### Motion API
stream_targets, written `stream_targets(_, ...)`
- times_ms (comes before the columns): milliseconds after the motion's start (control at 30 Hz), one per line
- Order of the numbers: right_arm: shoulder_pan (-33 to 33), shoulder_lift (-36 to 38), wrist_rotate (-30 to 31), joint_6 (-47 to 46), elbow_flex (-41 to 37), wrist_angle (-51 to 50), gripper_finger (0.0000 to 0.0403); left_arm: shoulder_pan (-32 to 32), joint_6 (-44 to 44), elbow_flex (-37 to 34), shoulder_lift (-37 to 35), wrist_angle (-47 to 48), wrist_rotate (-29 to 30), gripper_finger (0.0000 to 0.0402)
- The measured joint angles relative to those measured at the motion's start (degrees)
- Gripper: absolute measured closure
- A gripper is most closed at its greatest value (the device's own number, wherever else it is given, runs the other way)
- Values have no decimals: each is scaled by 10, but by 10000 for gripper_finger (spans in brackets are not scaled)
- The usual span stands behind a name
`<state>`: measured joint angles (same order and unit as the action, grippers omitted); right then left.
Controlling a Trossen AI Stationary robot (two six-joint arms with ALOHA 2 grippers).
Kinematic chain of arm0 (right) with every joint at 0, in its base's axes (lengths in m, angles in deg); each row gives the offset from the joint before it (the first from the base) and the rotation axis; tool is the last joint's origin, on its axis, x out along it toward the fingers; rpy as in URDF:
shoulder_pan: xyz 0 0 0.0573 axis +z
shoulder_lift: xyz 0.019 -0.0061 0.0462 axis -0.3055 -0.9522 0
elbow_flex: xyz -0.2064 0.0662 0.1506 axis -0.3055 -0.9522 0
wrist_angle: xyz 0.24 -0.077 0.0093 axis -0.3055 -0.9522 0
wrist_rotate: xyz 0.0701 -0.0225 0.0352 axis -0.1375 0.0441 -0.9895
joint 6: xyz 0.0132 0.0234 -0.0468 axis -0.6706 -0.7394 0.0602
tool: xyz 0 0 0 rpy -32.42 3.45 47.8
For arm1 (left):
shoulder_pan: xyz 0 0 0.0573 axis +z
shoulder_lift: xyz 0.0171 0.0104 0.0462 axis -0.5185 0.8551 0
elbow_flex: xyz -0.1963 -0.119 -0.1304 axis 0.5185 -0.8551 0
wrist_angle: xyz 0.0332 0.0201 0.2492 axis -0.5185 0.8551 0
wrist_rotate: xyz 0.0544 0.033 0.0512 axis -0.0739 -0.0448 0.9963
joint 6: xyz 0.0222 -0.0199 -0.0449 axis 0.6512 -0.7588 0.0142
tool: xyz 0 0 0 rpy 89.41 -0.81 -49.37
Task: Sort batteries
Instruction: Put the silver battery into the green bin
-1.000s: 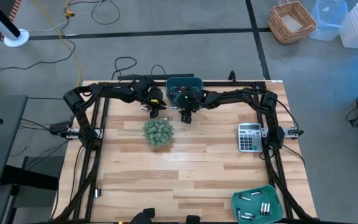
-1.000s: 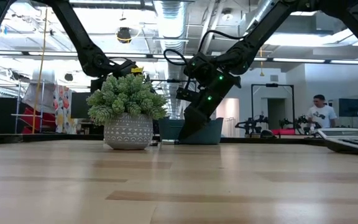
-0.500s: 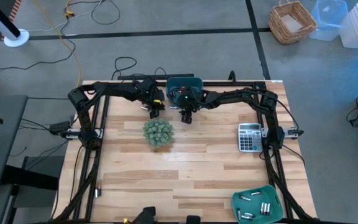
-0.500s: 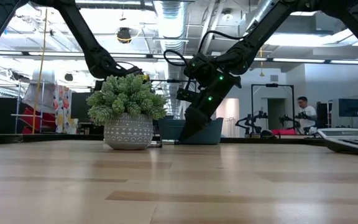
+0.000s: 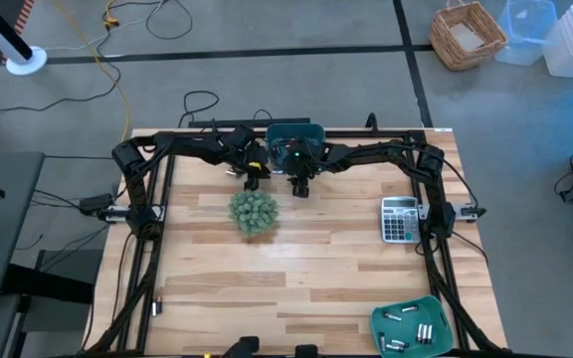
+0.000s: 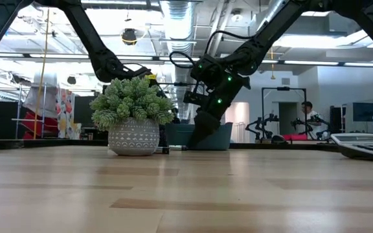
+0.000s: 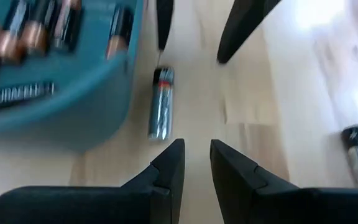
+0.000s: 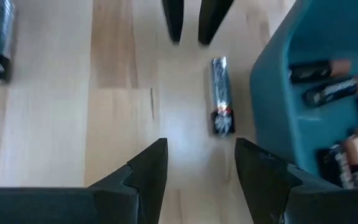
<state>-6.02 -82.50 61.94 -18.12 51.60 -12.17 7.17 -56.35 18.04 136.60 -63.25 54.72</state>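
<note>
Silver battery (image 7: 161,102) on bare wood just beside teal bin (image 7: 61,115) wall, both grippers' jaws apart, empty

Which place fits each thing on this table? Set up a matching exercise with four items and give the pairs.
Things:
1. calculator
2. potted plant
3. silvery battery
4. copper-topped batteries

Places:
A. inside the teal bin at the table's far edge
B. lying on the wood beside that bin
C. near the table's right edge
D. middle of the table, left of centre

Pairs: 1-C, 2-D, 3-B, 4-A
</note>
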Motion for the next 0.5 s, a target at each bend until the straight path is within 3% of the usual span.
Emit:
stream_targets(267,2,0,-8,6,8,-7,198,-8,-7,4,0,-9,-3,331)
stream_targets(500,2,0,-10,6,8,-19,198,-5,-11,4,0,-17,69,331)
